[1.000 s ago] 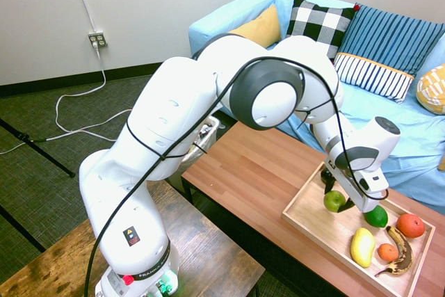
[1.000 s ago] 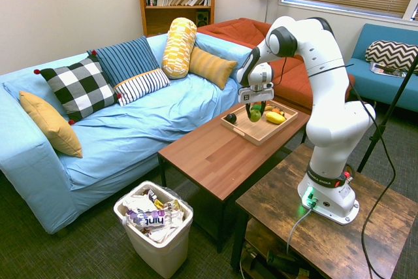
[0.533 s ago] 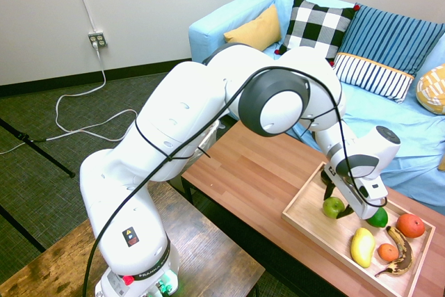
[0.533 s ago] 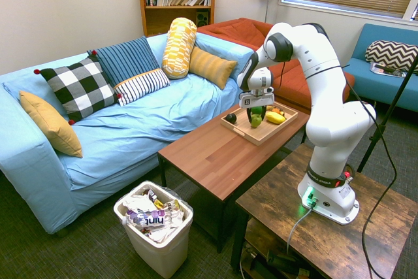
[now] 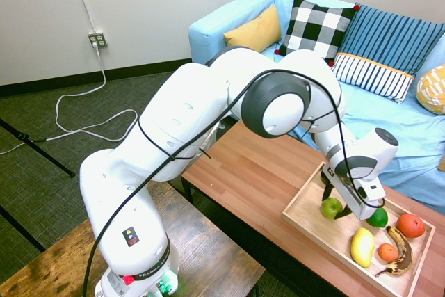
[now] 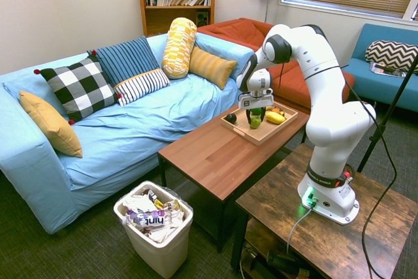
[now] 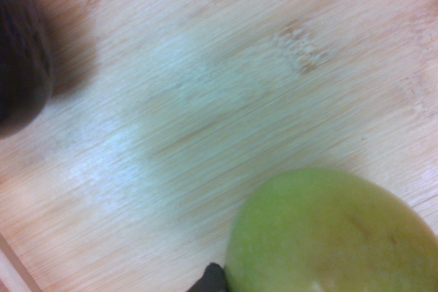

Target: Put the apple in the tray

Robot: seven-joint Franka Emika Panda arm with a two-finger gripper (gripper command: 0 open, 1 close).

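Observation:
The light yellow-green apple [image 5: 330, 207] sits between the fingers of my gripper [image 5: 334, 209], which is shut on it. Apple and gripper are low inside the light-wood tray [image 5: 299, 204], at its near-left part. Whether the apple touches the tray floor I cannot tell. From the other side, the apple [image 6: 255, 122] shows under the gripper [image 6: 255, 121] inside the tray [image 6: 258, 137]. Up close in the wrist view, the apple [image 7: 335, 237] hangs right over the pale tray floor [image 7: 205, 100].
In the tray lie a dark green fruit [image 5: 377, 217], a yellow oblong fruit [image 5: 362, 247], a small orange [image 5: 388, 252], a browned banana [image 5: 402, 245], a red-orange fruit [image 5: 410, 225] and a dark fruit [image 6: 230, 118]. The tray rests on the reddish-brown table [image 5: 257, 172] beside a blue sofa [image 6: 130, 122].
My gripper has come down with the apple, from above the tray to low inside it. Its grip has stayed shut.

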